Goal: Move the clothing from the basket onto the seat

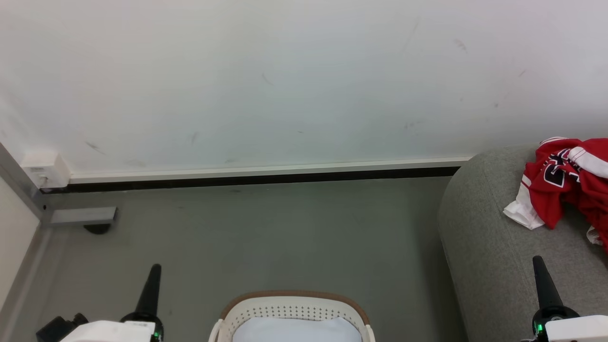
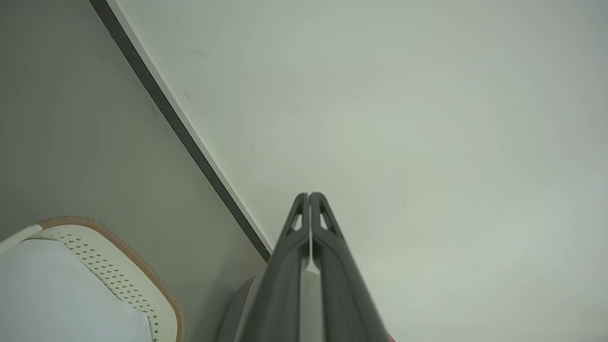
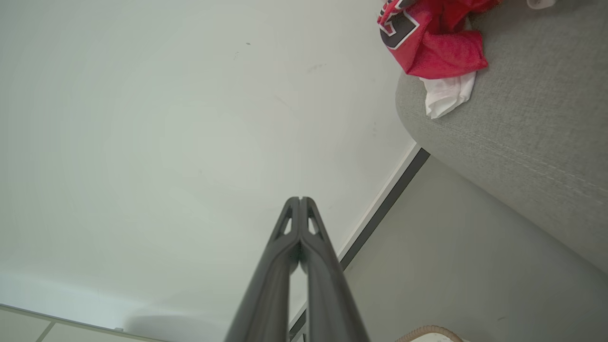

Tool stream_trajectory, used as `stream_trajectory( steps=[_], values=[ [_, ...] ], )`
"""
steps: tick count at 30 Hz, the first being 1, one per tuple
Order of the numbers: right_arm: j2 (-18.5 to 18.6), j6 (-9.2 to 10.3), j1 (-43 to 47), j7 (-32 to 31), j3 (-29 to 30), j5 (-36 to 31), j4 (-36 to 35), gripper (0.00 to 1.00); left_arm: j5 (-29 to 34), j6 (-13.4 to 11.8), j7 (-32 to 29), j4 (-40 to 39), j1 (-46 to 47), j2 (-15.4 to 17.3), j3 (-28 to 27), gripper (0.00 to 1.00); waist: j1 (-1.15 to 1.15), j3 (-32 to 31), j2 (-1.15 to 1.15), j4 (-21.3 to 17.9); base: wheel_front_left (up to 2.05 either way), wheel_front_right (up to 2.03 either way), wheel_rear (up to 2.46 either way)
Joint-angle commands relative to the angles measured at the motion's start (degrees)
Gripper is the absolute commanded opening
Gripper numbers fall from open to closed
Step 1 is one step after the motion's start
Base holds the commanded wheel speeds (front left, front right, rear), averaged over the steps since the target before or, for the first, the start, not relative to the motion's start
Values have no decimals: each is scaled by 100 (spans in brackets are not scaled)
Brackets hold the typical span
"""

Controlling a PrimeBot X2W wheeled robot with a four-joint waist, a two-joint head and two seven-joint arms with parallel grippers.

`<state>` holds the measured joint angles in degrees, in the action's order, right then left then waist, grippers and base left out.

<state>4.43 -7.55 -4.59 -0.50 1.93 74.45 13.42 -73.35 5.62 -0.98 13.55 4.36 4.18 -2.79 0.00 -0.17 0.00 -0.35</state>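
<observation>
Red-and-white clothing lies crumpled on grey seat, well right of basket. White lining shows inside basket. Left gripper left of basket, fingers pressed together. Right gripper right of basket, over seat, fingers likewise pressed together.

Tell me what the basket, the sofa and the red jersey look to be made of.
Basket: likely moulded white plastic, matt, with even rows of punched holes; its tan rim looks ribbed, material unclear. Sofa: grey woven upholstery fabric, visible weave and stitched seam. Jersey: soft, thin sports knit, probably synthetic, crumpling in loose folds.
</observation>
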Motion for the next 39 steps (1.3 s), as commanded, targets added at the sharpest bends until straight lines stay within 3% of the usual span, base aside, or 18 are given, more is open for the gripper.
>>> stream_trajectory(
  steps=[1, 39],
  values=[
    [8, 7, -121, -26, 39, 127, -6, 0, -148, 44, -44, -24, 108, -1, -43, 0, 0, 1, 0, 1, 0, 0, 0],
    [-102, 11, -171, -496, 369, 1597, 52, 0, -1678, 183, -503, 41, 203, -107, -346, 0, 0, 29, 0, 28, 0, 0, 0]
  ],
)
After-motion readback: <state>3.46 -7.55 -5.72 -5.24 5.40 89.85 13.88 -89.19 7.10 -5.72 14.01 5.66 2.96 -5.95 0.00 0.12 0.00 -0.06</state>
